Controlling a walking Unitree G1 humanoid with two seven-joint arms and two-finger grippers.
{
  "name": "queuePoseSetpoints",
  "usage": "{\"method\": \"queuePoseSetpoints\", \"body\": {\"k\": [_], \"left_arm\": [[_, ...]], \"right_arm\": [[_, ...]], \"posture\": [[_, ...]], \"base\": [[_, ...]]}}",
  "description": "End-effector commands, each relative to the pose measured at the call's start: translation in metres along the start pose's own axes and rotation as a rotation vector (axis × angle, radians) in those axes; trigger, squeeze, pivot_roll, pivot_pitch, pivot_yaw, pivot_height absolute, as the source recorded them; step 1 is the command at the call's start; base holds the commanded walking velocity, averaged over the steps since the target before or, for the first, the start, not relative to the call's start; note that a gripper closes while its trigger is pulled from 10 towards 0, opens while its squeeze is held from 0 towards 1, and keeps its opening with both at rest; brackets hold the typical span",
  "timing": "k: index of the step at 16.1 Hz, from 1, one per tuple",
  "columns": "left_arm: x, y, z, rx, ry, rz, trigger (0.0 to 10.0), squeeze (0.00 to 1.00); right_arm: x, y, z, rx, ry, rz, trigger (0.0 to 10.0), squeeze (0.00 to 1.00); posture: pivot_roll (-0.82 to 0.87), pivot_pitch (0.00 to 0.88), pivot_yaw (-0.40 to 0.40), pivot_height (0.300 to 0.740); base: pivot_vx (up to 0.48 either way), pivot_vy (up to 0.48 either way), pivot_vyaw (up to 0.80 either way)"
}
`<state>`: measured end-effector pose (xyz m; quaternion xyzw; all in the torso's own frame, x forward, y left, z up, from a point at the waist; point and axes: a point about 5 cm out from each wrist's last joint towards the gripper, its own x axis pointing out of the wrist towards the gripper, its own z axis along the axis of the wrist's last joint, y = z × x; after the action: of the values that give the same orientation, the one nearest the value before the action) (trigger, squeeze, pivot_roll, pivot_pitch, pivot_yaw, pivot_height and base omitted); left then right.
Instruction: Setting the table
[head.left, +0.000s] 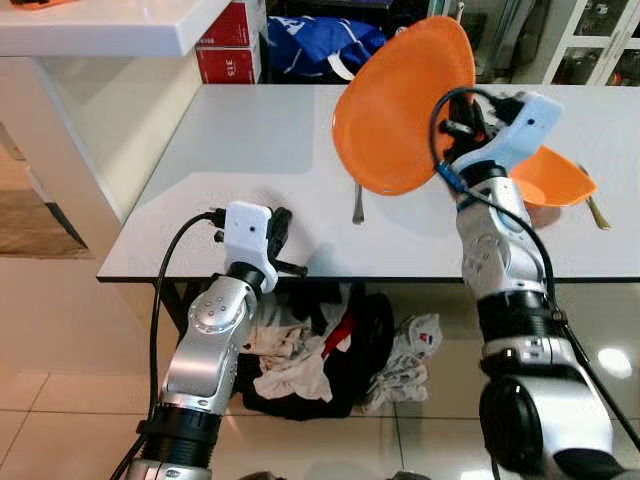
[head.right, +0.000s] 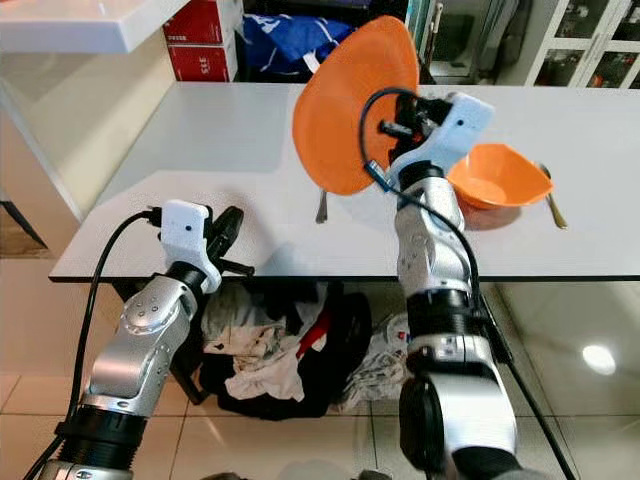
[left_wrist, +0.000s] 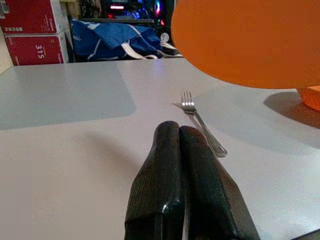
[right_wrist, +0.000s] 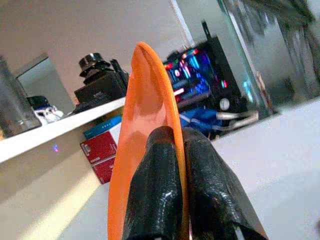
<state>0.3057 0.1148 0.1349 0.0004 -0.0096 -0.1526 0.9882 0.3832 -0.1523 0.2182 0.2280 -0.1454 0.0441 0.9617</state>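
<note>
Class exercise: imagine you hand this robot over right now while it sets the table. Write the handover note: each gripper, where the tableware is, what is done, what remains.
Right gripper: shut on the rim of the orange plate, held tilted in the air above the white table.
Left gripper: shut, empty, low at the table's near edge.
On the table: fork under the plate, orange bowl to the right, a spoon just beyond the bowl.
Done: fork, bowl and spoon laid out.
Left: lower the plate flat, probably between fork and bowl, then release.

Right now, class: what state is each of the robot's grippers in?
Left gripper: shut, holding nothing, low over the white table.
Right gripper: shut on the orange plate, held tilted above the table.
</note>
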Motion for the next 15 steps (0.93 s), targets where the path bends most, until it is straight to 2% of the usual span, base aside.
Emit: {"method": "queuePoseSetpoints", "body": {"k": [1,3,4,5,8,10,15], "left_arm": [[-0.001,0.0,0.003,0.0,-0.003,0.007,10.0,0.0],[-0.003,-0.003,0.004,-0.002,-0.005,-0.008,10.0,0.0],[-0.006,-0.005,0.005,-0.014,-0.004,-0.028,10.0,0.0],[-0.008,-0.008,0.009,-0.032,0.001,-0.068,10.0,0.0],[-0.012,-0.013,0.023,-0.032,0.008,-0.152,10.0,0.0],[-0.014,-0.014,0.029,-0.038,0.006,-0.169,10.0,0.0],[-0.019,-0.014,0.027,-0.048,0.04,-0.161,10.0,0.0]], "right_arm": [[0.005,0.0,0.005,0.049,-0.006,-0.004,0.0,0.0],[0.006,-0.016,-0.002,0.102,0.033,-0.072,0.0,0.0],[0.004,-0.029,-0.01,0.151,0.079,-0.132,0.0,0.0],[0.003,-0.035,-0.014,0.169,0.096,-0.159,0.0,0.0],[-0.001,-0.043,-0.021,0.186,0.112,-0.187,0.0,0.0],[-0.003,-0.051,-0.024,0.188,0.11,-0.216,0.0,0.0],[-0.008,-0.065,-0.021,0.211,0.065,-0.264,0.0,0.0]], "posture": [[-0.03,0.0,0.021,0.736],[-0.02,0.0,0.02,0.736],[-0.02,0.0,0.02,0.736],[-0.01,0.0,0.022,0.736],[0.0,0.0,0.028,0.736],[0.01,0.0,0.032,0.736],[0.01,0.0,0.032,0.736]], "base": [[0.0,0.0,0.0],[0.0,0.0,0.0],[0.0,0.0,0.0],[0.0,0.0,0.0],[0.0,0.0,0.0],[0.0,0.0,0.0],[0.0,0.0,0.0]]}}
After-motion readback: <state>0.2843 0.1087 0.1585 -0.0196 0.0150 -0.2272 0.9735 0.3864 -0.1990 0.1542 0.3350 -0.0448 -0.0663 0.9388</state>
